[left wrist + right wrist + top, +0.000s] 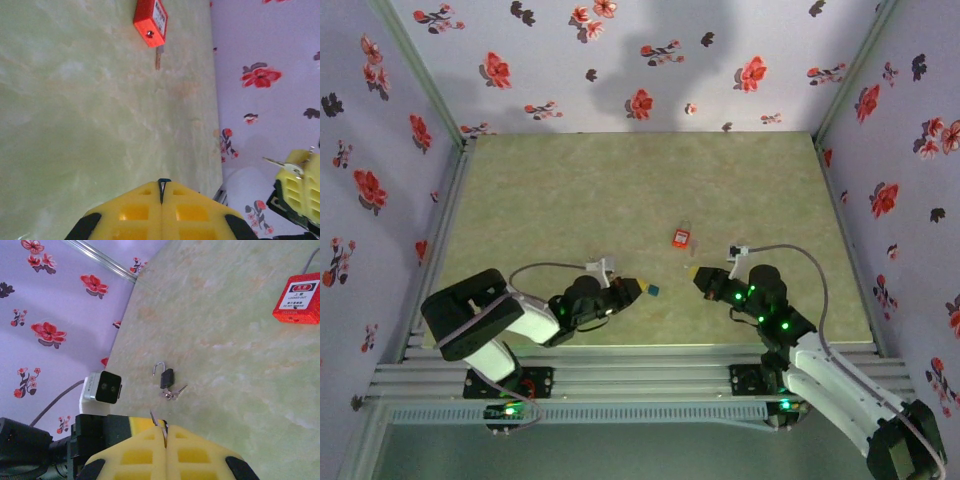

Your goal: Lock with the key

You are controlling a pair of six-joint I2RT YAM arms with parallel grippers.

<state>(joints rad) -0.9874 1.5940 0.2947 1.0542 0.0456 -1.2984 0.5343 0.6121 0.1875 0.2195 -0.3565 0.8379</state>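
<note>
Spreading between three flowered walls [620, 60], the green marbled table [620, 190] is bare over its whole far half and along its left and right edges, so the open room lies far from the arms. Its near edge meets a ribbed metal rail [620, 375] where both bases are bolted.

The left arm [500, 320] folds low along the near left edge and reaches right. The right arm [820, 360] comes in from the near right corner and reaches left and far. Their tips face each other near the middle of the near edge, close together but apart.

The left gripper [638, 289] has its yellow fingers pressed together. A dark sliver shows at the seam, and I cannot tell whether it is pinched. The right gripper [697, 272] is clamped on a key [280, 163] that sticks out from its tip.

The red padlock [681, 238] lies flat, just far of the gap between the tips, touching neither. A small black padlock [167, 377], its shackle swung open, lies on the table farther back than the left tip, with a small bunch of keys [173, 392] at its foot.
</note>
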